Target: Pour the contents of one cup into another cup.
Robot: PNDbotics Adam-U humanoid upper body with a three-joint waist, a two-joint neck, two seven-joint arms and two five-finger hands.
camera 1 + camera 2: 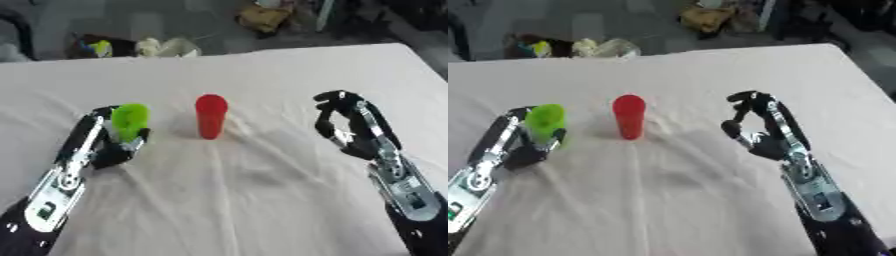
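A green cup [129,121] sits in my left hand [107,145] at the left of the white cloth, fingers and thumb curled round it, the cup about upright. A red cup [210,116] stands upright on the cloth in the middle, a short way right of the green one. My right hand [352,125] hovers to the right of the red cup, well apart from it, with curled fingers holding nothing. What is inside either cup is hidden.
The table is covered by a wrinkled white cloth [262,190]. Beyond its far edge lie a yellow-green object [98,47], pale bundles [171,47] and a tan bag [262,17] on the floor.
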